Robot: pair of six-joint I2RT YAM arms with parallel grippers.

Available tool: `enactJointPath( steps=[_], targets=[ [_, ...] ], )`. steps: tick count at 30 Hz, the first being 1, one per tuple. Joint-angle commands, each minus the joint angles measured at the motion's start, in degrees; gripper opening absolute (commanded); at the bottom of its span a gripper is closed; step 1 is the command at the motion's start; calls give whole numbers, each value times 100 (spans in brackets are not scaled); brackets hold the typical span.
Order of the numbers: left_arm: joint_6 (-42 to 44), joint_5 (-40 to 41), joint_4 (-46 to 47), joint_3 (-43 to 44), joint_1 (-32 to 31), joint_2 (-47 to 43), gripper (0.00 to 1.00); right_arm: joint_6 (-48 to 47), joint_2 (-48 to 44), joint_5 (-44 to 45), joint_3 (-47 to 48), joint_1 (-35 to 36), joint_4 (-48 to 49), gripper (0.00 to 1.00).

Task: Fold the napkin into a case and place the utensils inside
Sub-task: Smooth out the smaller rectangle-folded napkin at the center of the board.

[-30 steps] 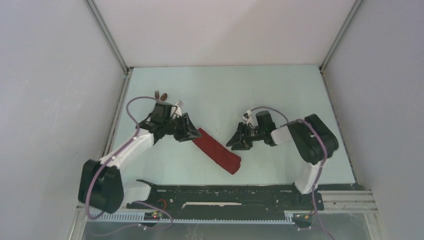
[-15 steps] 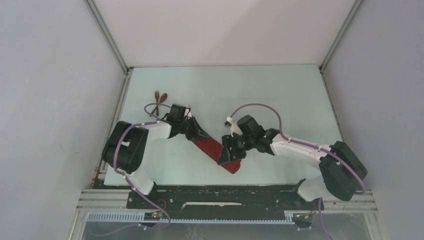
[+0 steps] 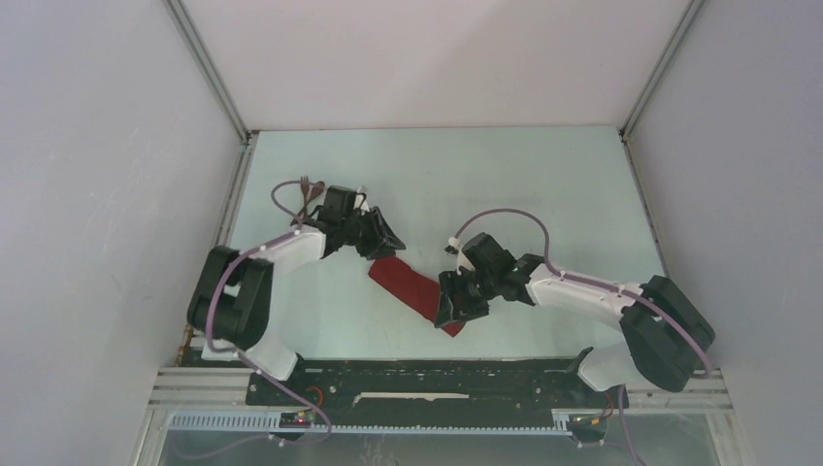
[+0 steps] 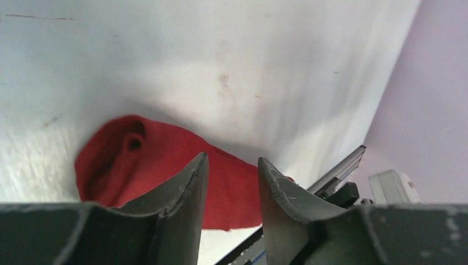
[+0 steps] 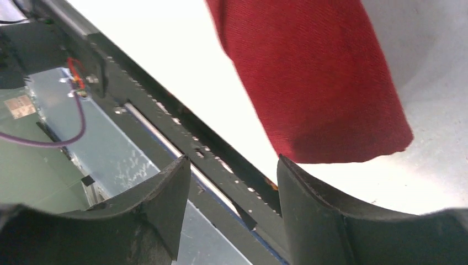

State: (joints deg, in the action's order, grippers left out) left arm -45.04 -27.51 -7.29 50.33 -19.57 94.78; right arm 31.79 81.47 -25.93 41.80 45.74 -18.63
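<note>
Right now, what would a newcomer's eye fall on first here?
The dark red cloth, folded into a narrow strip, lies diagonally on the pale table. The left gripper hangs open by its far end, the right gripper open over its near end. Small brown utensils lie far left, behind the left arm.

Bare table [image 3: 524, 184] lies open from 6 to 9 o'clock of the case [image 3: 408, 286]; the left gripper [image 3: 388, 238] blocks its 10 o'clock end, the right gripper [image 3: 451, 311] its 4 o'clock end
</note>
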Motion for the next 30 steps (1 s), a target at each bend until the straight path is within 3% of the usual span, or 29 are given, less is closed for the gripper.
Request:
enactJointPath(
  steps=[1,5,10,15,18,21,24,25,27,30],
  targets=[
    [186,149,-453,-142,6,-1142,44,-100,-282,-81,423,105,-113,67],
    [-46,542,-234,-859,6,-1578,49,46,214,-293,343,51,489,67],
    [-376,352,559,-1153,50,-951,49,118,712,-184,-30,47,1085,66],
    [-42,851,339,-575,109,-110,48,168,568,-152,13,246,925,66],
    [402,999,-190,62,21,105,49,-88,19,234,353,248,104,67],
    [820,1253,-874,679,-159,116,50,-466,-436,337,579,-196,-411,70],
    [910,1810,-1416,773,-224,-445,52,-809,-327,107,673,-770,-583,70],
    [905,1955,-1545,693,-223,-744,54,-888,-213,64,750,-866,-670,70],
    [870,2113,-1831,476,-222,-1333,77,-981,1,41,867,-925,-699,70],
    [514,1870,-1886,-140,-222,-2099,82,-1037,287,-46,951,-983,-501,70]
  ],
)
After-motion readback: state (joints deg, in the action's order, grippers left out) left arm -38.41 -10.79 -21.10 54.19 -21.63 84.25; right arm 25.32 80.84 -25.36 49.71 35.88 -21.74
